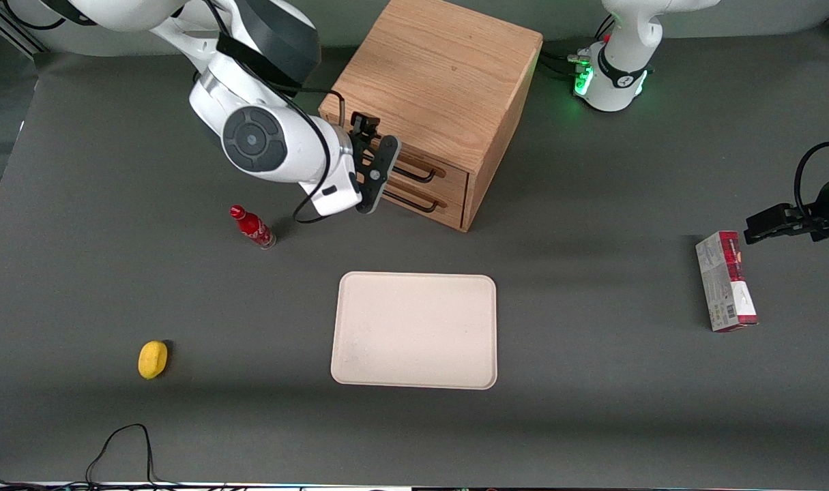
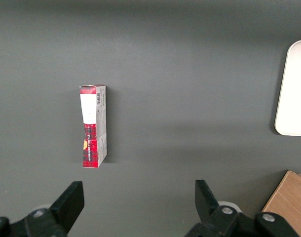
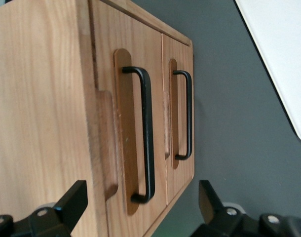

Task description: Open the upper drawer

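Right wrist view — gripper (image 3: 140, 207) spread wide, upper drawer (image 3: 128, 123) just ahead, shut

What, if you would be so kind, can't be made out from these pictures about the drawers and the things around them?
- Upper drawer: front view, the gripper in front of it, fingers open, covers one end of its handle.
- Drawer contents: both shut.
- Red bottle: label too small to read.
- Red box: print too small in the front and left wrist views.
- Tray: cut off by the right wrist view's edge.
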`<state>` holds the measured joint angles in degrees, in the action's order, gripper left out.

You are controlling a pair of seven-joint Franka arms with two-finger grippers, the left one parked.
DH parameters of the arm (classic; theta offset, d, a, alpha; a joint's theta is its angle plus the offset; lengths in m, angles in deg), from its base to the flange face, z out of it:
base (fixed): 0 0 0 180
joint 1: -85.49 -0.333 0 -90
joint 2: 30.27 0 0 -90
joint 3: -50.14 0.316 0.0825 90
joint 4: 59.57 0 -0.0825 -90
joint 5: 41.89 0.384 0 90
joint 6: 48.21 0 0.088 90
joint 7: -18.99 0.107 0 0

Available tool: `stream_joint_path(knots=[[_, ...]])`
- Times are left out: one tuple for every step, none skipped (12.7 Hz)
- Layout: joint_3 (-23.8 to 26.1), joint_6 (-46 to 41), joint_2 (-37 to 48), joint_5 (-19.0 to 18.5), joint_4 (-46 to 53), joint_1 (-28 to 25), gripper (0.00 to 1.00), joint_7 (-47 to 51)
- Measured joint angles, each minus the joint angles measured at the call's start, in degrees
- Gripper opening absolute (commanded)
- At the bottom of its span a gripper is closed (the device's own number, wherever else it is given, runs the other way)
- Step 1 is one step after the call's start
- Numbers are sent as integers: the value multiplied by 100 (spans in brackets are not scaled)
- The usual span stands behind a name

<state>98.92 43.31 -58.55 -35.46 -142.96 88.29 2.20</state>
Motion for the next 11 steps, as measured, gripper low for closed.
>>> stream_joint_path(knots=[[14, 220, -7, -11, -158, -11, 100, 0], [21, 448, -8, -40, -334, -24, 100, 0], [23, 648, -14, -99, -495, -32, 100, 0], [23, 822, -27, -181, -646, -32, 100, 0], [23, 982, -49, -261, -771, -32, 100, 0], [22, 1105, -73, -320, -861, -35, 100, 0], [22, 1217, -99, -368, -934, -45, 100, 0], [23, 1331, -122, -397, -995, -55, 100, 0], [23, 1443, -140, -434, -1057, -64, 100, 0], [23, 1536, -166, -512, -1106, -71, 100, 0], [22, 1584, -208, -610, -1137, -74, 100, 0]])
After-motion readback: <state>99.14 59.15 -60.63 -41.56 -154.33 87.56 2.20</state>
